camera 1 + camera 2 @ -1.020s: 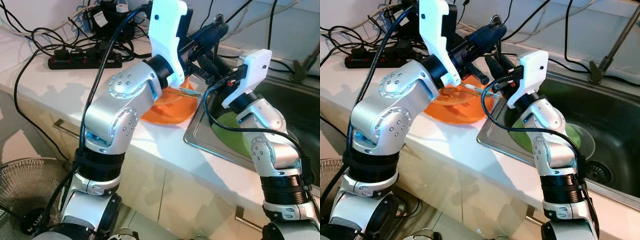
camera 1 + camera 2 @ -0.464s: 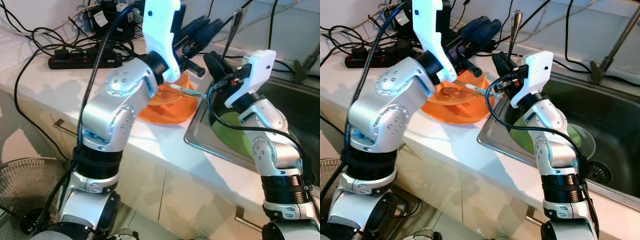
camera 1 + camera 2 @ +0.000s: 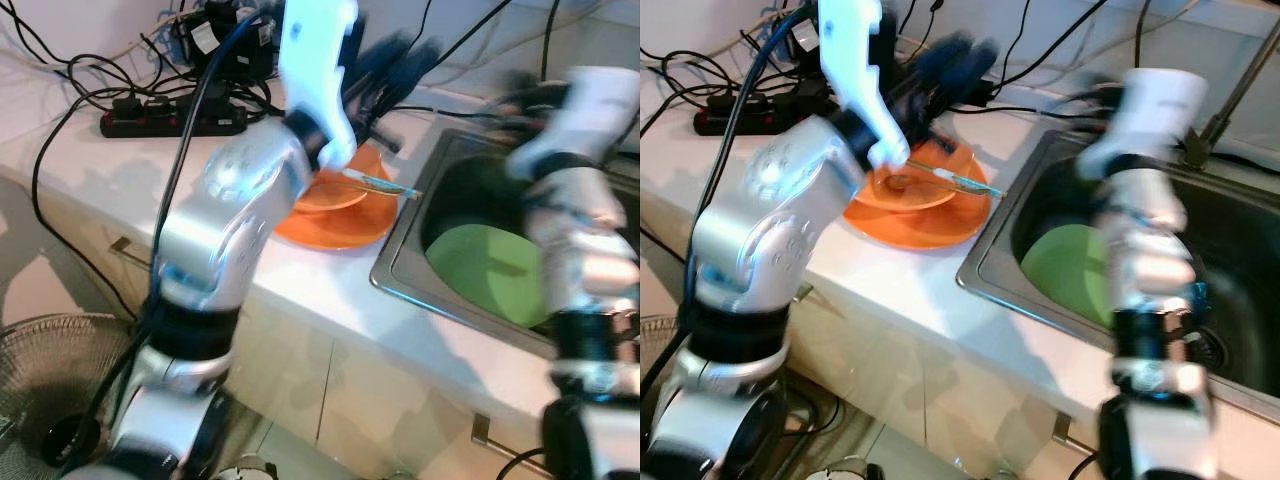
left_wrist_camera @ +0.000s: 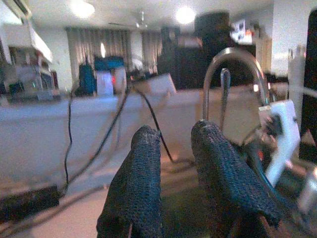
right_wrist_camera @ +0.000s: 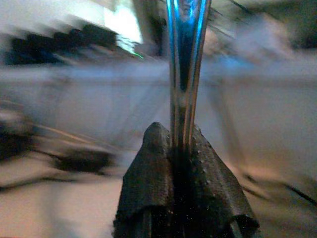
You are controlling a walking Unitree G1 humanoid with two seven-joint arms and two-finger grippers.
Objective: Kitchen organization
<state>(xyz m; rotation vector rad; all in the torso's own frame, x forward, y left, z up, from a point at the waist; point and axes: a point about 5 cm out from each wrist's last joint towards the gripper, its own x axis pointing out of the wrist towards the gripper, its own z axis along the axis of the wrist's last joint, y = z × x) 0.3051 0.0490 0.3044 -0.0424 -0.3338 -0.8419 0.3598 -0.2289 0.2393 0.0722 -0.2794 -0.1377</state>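
Your right jaws point(image 5: 182, 148) were clamped on the spoon point(image 5: 185, 69), left jaws point(image 4: 174, 144) parted and empty; swinging fast over the sink point(image 3: 420, 200), the spoon could slip.

No text, label, brand, number or sign can be read anywhere here; motion blur smears the views, and nothing on the surfaces resolves into letters or digits.

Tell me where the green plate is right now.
The green plate lies in the steel sink, on the robot's right in the eye views, next to the orange plate on the counter.
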